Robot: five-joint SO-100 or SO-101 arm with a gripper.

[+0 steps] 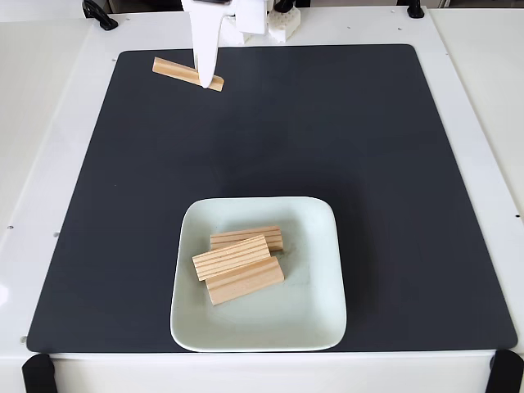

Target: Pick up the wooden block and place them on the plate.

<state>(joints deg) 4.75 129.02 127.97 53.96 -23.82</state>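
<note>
One wooden block (176,70) is held above the black mat at the far left, slanted. My white gripper (219,64) comes down from the top edge. Its long finger (203,49) crosses the right part of that block, with the tip at the block's near edge. The gripper is mostly closed, with the block held. The pale square plate (315,278) sits at the near middle of the mat. Three wooden blocks (242,264) are piled on its left half, one lying across the other two.
The black mat (368,147) covers most of the white table (49,123). Black clamps sit at the table's near corners (37,372) and far edge (98,12). A white arm part (282,24) stands at the top centre.
</note>
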